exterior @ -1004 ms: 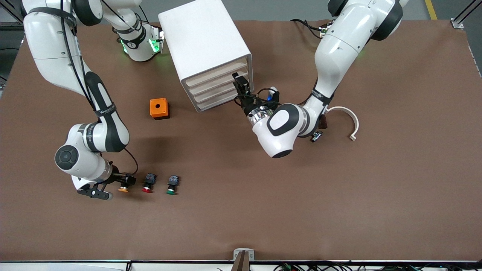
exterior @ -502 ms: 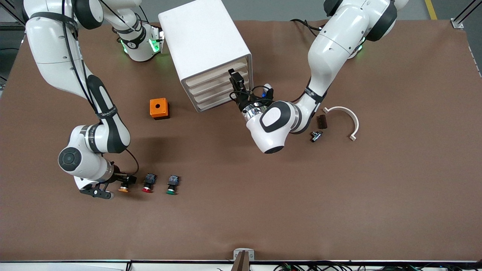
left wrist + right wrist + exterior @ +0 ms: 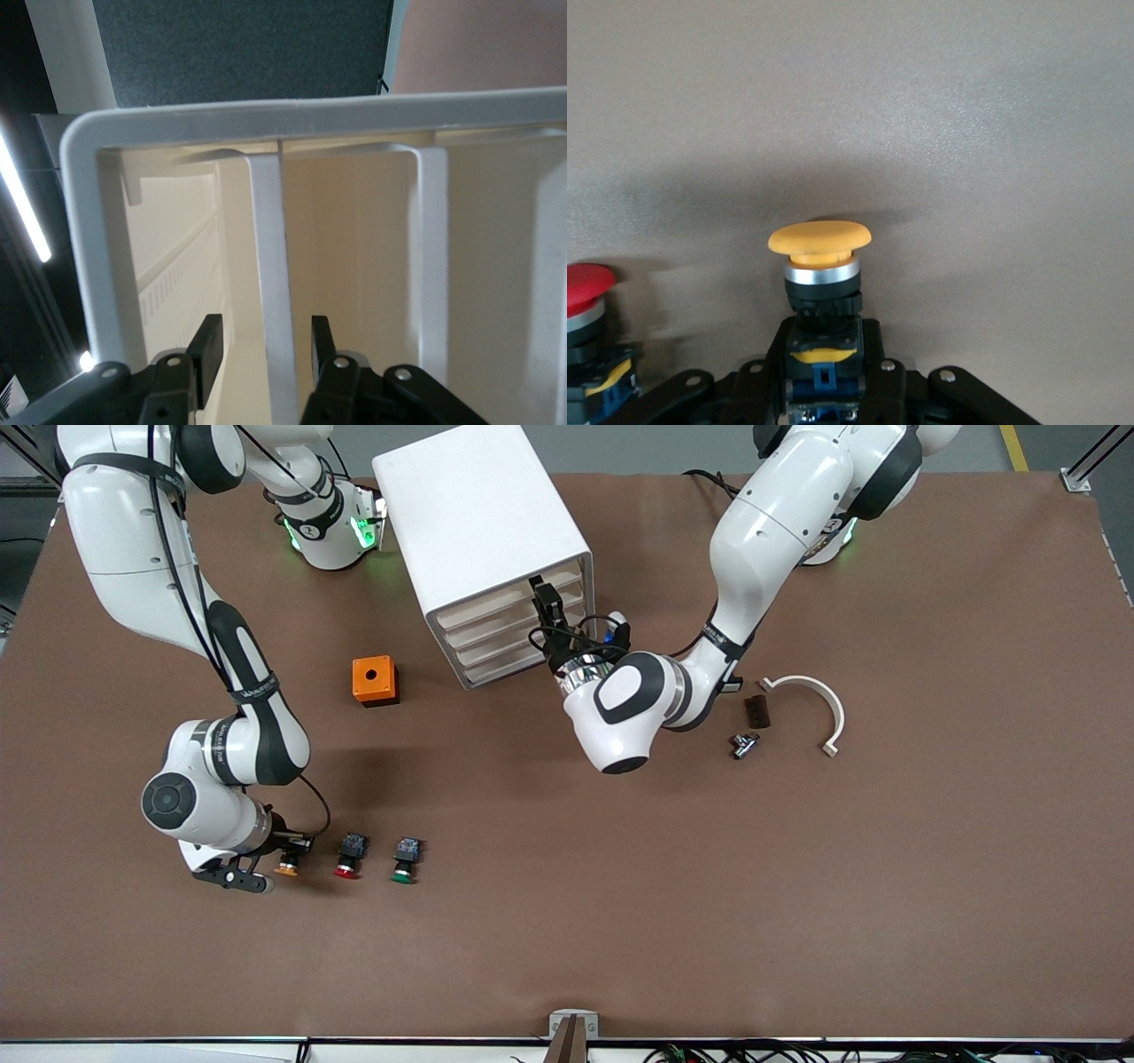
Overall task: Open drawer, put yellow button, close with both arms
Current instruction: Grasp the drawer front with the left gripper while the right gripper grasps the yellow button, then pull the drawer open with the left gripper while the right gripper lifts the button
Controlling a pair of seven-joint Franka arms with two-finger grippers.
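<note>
The right gripper is clamped on the black body of the yellow button, which rests on the table toward the right arm's end, nearer the front camera than the cabinet and first in a row with the red button and green button. The left gripper stands at the cabinet front with its fingers part-way apart on either side of a thin cream edge; whether that edge belongs to the drawer, the uppermost one, cannot be confirmed. The drawer appears not yet pulled out. For a sound step, the right arm should probably lift straight up so the cap clears the red button just beside it, then wait until the left arm has drawn the drawer out along its own line without twisting. Compared with one second ago, the right gripper has gone from spread around the button to closed on it, the left gripper has shifted along the cabinet front toward the right arm's end, and a small dark block formerly hidden under the left arm now shows beside the white curved piece.
</note>
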